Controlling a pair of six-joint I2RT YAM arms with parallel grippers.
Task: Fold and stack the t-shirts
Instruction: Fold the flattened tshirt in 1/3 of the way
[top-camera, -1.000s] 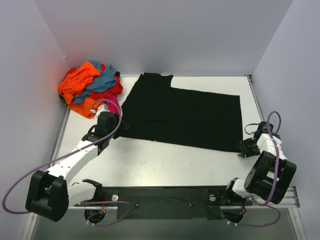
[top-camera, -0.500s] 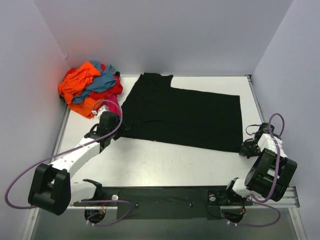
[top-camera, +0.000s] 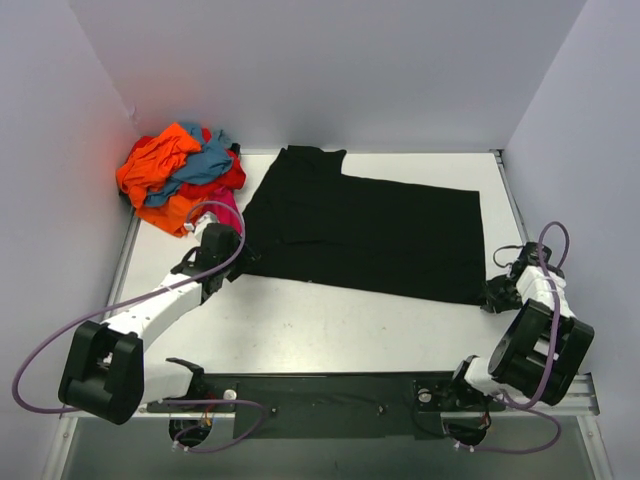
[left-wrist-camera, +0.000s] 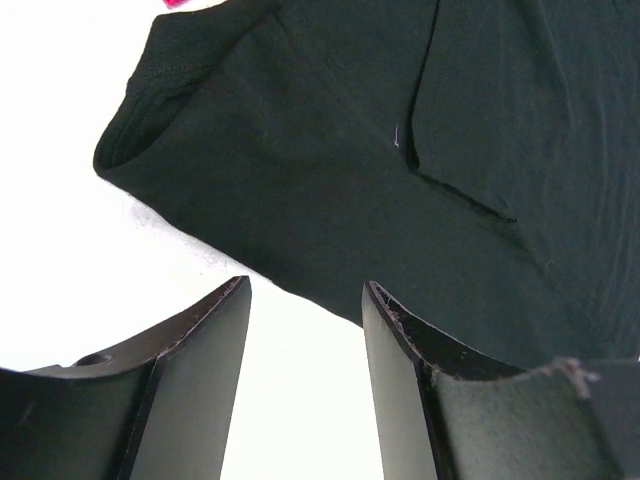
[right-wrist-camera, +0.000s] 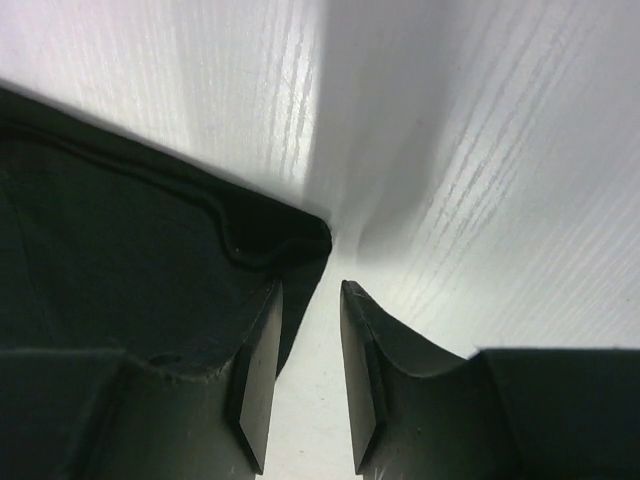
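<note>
A large black t-shirt (top-camera: 365, 230) lies spread flat in the middle of the table, no print showing. The other t-shirts, orange, teal-blue, red and magenta, sit in a crumpled pile (top-camera: 180, 175) at the back left corner. My left gripper (top-camera: 240, 256) is open at the black shirt's near left corner. In the left wrist view, bare table shows between its fingers (left-wrist-camera: 205, 330), and the shirt's (left-wrist-camera: 350, 150) edge lies just beyond the tips. My right gripper (top-camera: 497, 293) is at the near right corner, narrowly open. The shirt's hemmed corner (right-wrist-camera: 290, 235) lies just ahead of the tips of my right gripper (right-wrist-camera: 312, 292).
The white table (top-camera: 330, 320) has raised rails at its left and right edges. Grey walls close in on the left, back and right. The magenta cloth (left-wrist-camera: 185, 3) of the pile lies just beyond the black sleeve. A purple cable (top-camera: 60, 350) loops off the left arm.
The right wrist has shifted slightly to the right beside the shirt corner. The left arm's lower link has swung a little. The black shirt and the pile have not moved.
</note>
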